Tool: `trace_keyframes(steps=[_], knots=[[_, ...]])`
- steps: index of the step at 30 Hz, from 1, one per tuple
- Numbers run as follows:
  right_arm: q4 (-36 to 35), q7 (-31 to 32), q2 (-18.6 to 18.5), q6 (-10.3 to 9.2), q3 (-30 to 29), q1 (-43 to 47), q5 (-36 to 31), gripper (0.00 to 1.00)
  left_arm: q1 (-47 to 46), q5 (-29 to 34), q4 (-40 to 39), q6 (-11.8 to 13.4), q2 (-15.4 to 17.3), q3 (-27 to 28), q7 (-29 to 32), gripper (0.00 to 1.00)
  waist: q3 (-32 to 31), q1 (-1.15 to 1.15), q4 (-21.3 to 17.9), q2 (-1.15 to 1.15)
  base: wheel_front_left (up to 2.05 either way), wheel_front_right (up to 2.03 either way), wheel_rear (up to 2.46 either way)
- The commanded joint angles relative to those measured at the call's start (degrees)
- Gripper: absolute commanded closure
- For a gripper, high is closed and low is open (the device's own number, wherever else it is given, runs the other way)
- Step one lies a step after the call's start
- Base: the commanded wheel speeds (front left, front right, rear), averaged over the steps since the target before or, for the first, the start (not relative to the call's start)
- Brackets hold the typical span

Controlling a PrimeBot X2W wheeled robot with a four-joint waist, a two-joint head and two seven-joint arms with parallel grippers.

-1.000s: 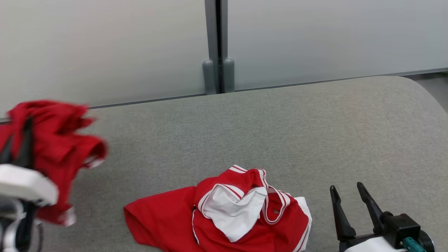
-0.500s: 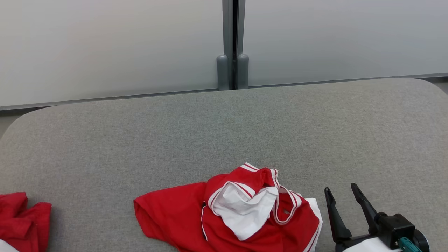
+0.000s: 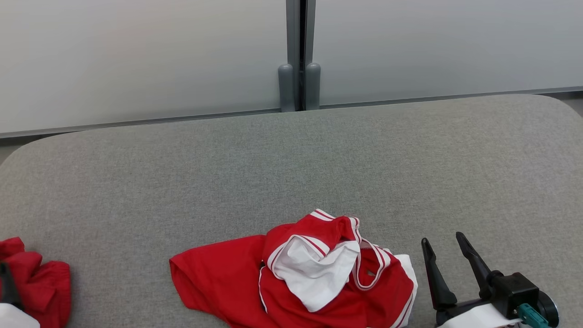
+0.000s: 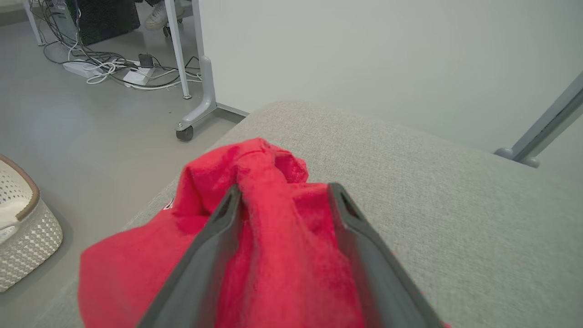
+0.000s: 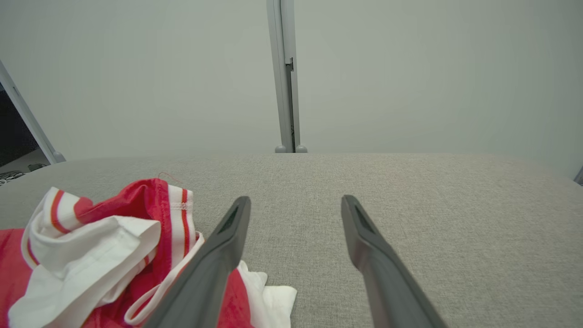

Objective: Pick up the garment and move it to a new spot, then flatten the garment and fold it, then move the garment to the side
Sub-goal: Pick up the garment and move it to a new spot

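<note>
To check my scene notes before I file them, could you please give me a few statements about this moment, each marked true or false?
1. A red-and-white jersey lies crumpled on the grey padded table. True.
2. The right gripper is shut on the jersey. False: the right gripper is open, beside the jersey.
3. Cloth of the plain red garment sits between the spread fingers of the left gripper. True.
4. The white basket stands on the table. False: the white basket stands on the floor.
</note>
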Motion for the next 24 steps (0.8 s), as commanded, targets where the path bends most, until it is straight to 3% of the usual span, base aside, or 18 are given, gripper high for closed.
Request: trace_keyframes(steps=[1, 3, 8, 15, 19, 24], knots=[[-0.1, -0.3, -0.3, 0.01, -0.1, -0.2, 0.1, 0.00, -0.8, 0.4, -0.2, 0.3, 0.6, 0.2, -0.4, 0.00, -0.1, 0.00, -0.1, 0.00, 0.00, 0.00, 0.00], [-0.2, -0.3, -0.3, 0.01, -0.2, 0.0, 0.2, 0.00, -0.6, 1.0, -2.1, 0.8, 0.1, 0.3, -0.9, 0.00, -0.2, 0.00, -0.2, 0.00, 0.00, 0.00, 0.00], [-0.9, -0.3, -0.3, 0.01, -1.5, 0.3, -1.3, 0.00, 1.6, 6.6, -17.5, 3.7, -1.0, -2.0, -1.5, 0.00, -1.2, 0.00, 0.2, 0.00, 0.00, 0.00, 0.00], [-3.0, -0.3, -0.5, 0.01, -2.0, -1.3, -3.2, 0.00, 6.1, 12.9, -36.4, 6.4, -5.3, -9.4, -1.4, 0.00, -2.4, 0.00, -0.6, 0.00, 0.00, 0.00, 0.00], [-4.8, -0.3, -0.7, 0.01, -2.3, -1.8, -3.7, 0.00, 9.1, 14.5, -39.3, 7.1, -8.3, -13.7, -1.3, 0.00, -3.2, 0.00, -1.6, 0.00, 0.00, 0.00, 0.00], [-6.5, -0.3, -1.1, 0.01, -2.6, -0.6, -3.5, 0.00, 13.7, 15.5, -36.7, 7.7, -10.2, -15.8, -1.5, 0.00, -4.4, 0.00, -1.7, 0.00, 0.00, 0.00, 0.00]])
